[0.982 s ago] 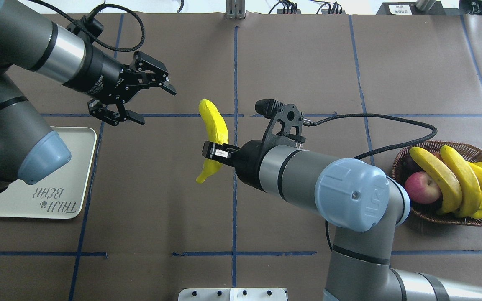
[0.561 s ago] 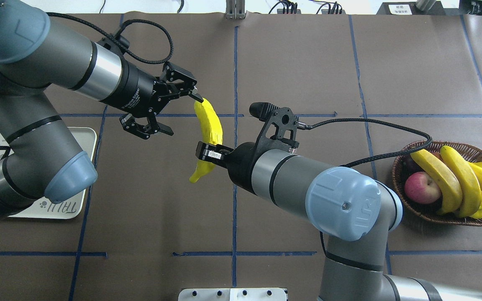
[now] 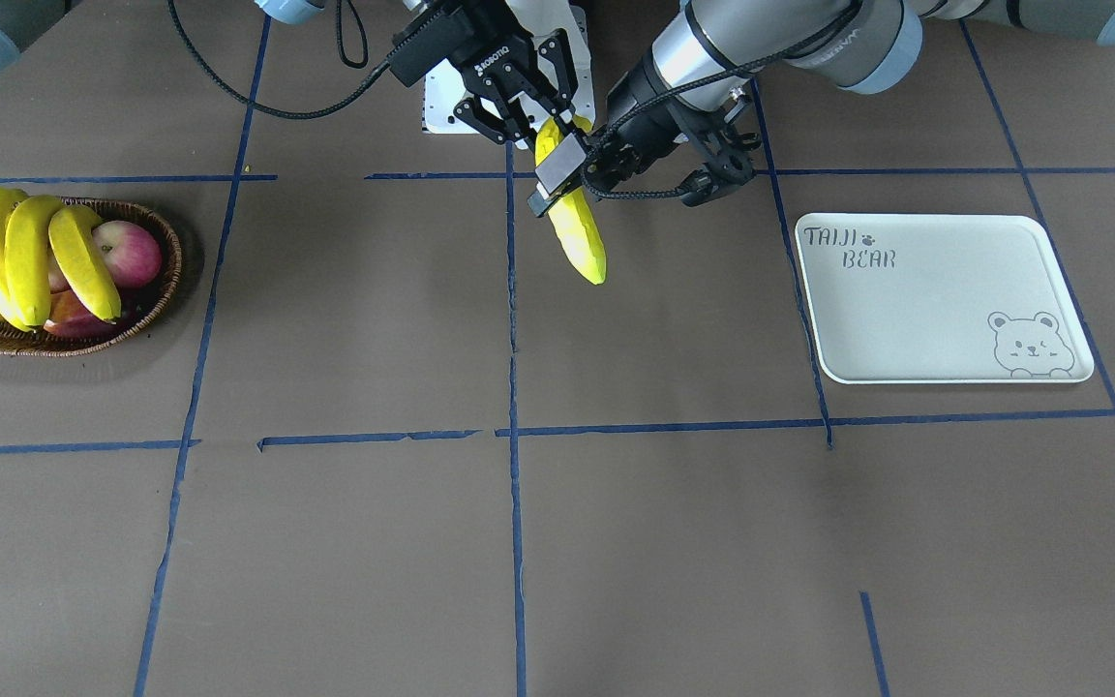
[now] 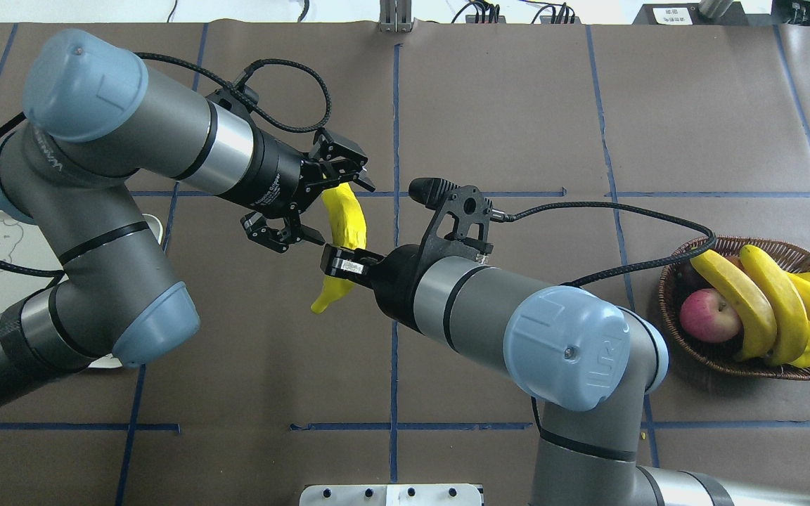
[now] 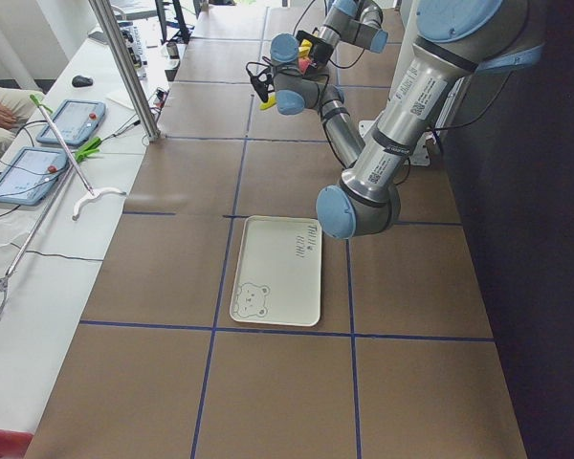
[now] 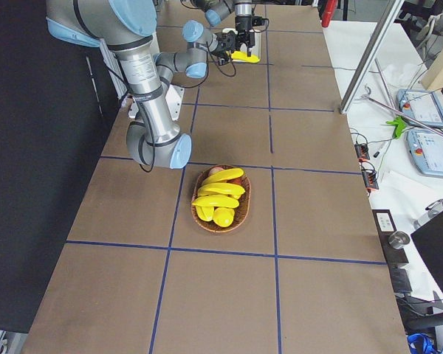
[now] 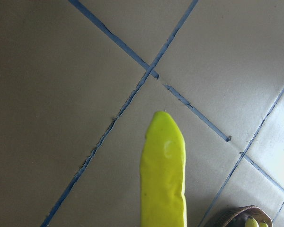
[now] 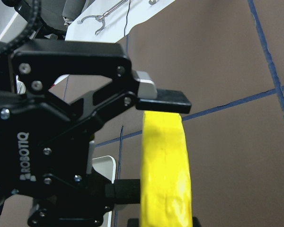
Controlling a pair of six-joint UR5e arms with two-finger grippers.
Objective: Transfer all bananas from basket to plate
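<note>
Banana [image 4: 325, 294] midair; R gripper [image 4: 342, 261] clamps it, L gripper [image 4: 338, 211] agape round top.

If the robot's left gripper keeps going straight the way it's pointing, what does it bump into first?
The banana. The left gripper points right at its upper end, with its open jaws on either side of it. The right gripper holds the banana's middle, up off the table.

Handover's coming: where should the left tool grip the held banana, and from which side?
The banana's thick free half, beyond the right tool clamped near its stem. Come from the plate side, straddling its width, as the open left tool stands.
</note>
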